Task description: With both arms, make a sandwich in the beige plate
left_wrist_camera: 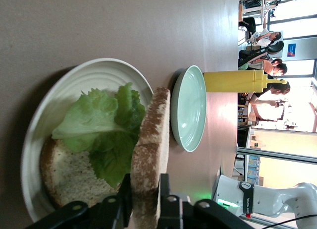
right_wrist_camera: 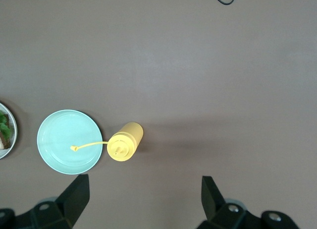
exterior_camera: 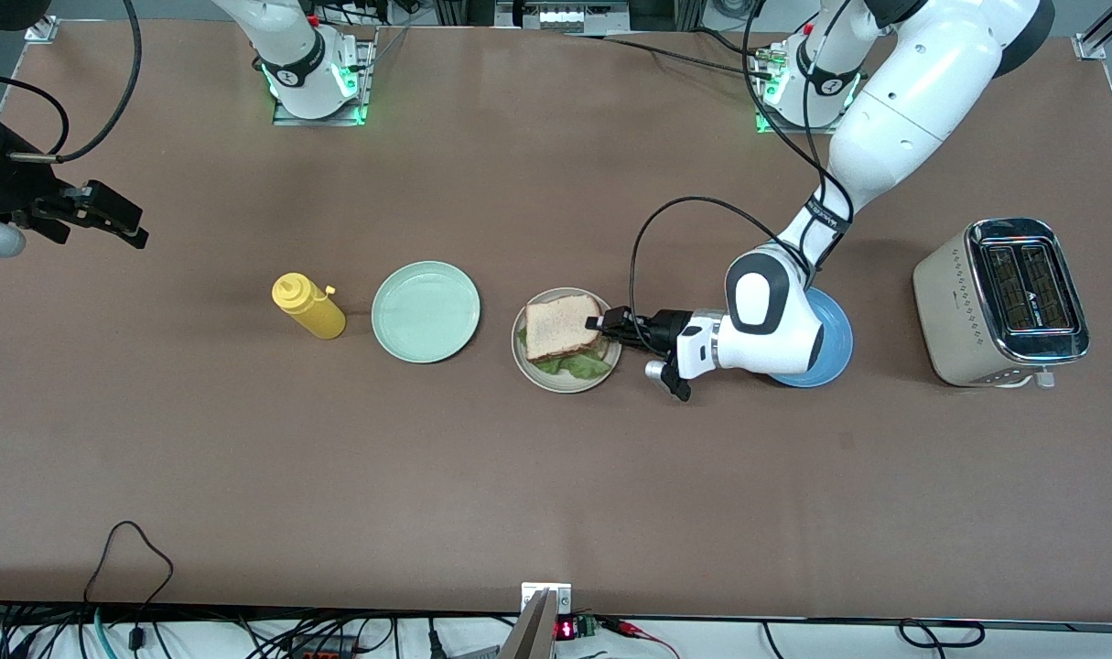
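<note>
The beige plate (exterior_camera: 530,371) sits mid-table and holds the sandwich. A lower bread slice (left_wrist_camera: 69,177) lies on the plate (left_wrist_camera: 49,105) with a ruffled lettuce leaf (left_wrist_camera: 104,130) on it. The top bread slice (exterior_camera: 560,325) rests tilted over the lettuce (exterior_camera: 578,366). My left gripper (exterior_camera: 599,325) reaches in low from the blue plate's side. In the left wrist view the left gripper (left_wrist_camera: 144,199) has its fingers pressed on both faces of the top slice (left_wrist_camera: 151,154). My right gripper (exterior_camera: 121,220) hangs open over the right arm's end of the table, its wrist view showing the gripper (right_wrist_camera: 146,197) holding nothing.
A mint-green plate (exterior_camera: 425,311) and a yellow squeeze bottle (exterior_camera: 308,307) stand beside the beige plate toward the right arm's end. A blue plate (exterior_camera: 835,352) lies under the left arm's wrist. A toaster (exterior_camera: 999,302) stands at the left arm's end.
</note>
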You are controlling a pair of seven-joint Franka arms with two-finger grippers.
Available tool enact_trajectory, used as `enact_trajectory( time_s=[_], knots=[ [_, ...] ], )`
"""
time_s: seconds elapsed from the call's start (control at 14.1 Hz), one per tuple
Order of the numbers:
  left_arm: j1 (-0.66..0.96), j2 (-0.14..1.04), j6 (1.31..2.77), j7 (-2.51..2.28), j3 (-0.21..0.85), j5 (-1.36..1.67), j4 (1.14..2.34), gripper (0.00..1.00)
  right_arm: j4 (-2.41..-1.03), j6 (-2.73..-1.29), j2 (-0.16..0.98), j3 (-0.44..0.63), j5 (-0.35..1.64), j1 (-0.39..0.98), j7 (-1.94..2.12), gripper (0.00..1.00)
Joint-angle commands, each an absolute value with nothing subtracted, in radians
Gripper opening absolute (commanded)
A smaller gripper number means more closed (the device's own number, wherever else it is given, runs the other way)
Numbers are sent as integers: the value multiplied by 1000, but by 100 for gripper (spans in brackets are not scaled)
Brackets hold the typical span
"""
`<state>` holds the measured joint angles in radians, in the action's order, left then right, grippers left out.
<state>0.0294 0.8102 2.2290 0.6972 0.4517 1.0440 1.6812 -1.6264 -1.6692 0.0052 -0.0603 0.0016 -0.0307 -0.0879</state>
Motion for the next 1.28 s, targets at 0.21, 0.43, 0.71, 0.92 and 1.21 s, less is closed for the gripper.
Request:
enact_trajectory(
  time_s=[0.21, 0.43, 0.71, 0.92, 1.21],
  knots=[
    [-12, 743, 2235, 746, 443, 814, 1675, 100, -1609, -1664, 11, -69, 6, -41, -95, 100],
    [-41, 706, 2180, 735, 442, 706, 1675, 100, -1609, -1664, 11, -69, 6, -41, -95, 100],
    [-75, 619, 2074, 695, 401, 556, 1672, 100, -1609, -1664, 11, -69, 6, -41, -97, 100],
    [-97, 528, 1968, 568, 394, 381, 1667, 100, -1609, -1664, 11, -69, 6, -43, -97, 100],
    [-97, 451, 1753, 398, 394, 84, 1568, 100, -1609, -1664, 11, -69, 6, -41, -97, 100]
  ],
)
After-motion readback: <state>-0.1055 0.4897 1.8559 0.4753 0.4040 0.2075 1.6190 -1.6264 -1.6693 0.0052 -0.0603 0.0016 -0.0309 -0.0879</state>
